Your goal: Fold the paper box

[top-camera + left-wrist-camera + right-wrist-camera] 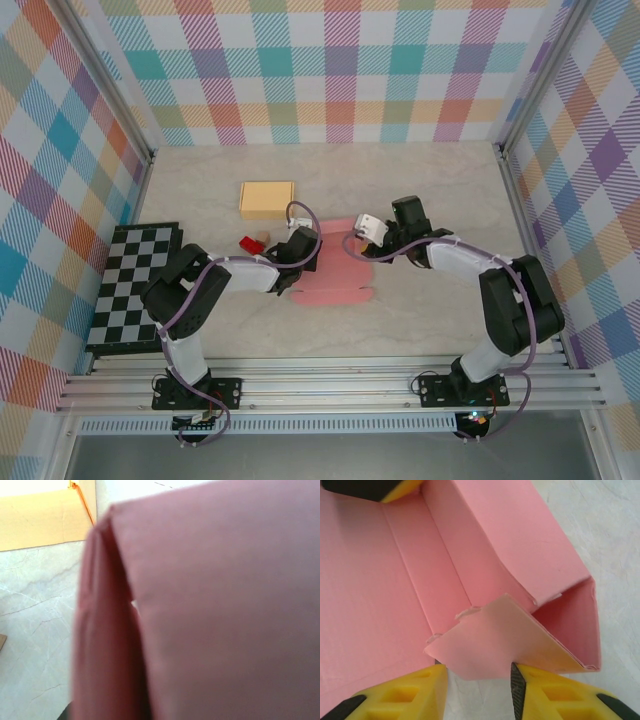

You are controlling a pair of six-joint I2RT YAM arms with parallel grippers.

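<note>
Box [335, 272] at middle of tabletop [430, 190], part-folded, one wall raised. Left gripper [296, 272] closed at its left edge; whether it pinches paper is unclear. Right gripper [479, 676] apart, straddling corner flap [495, 637]. Step: side flaps. Next, probably: close on flap, swing it inward gently.

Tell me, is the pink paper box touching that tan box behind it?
Apart. The top external view shows bare table between the pink paper box and the tan box.
</note>
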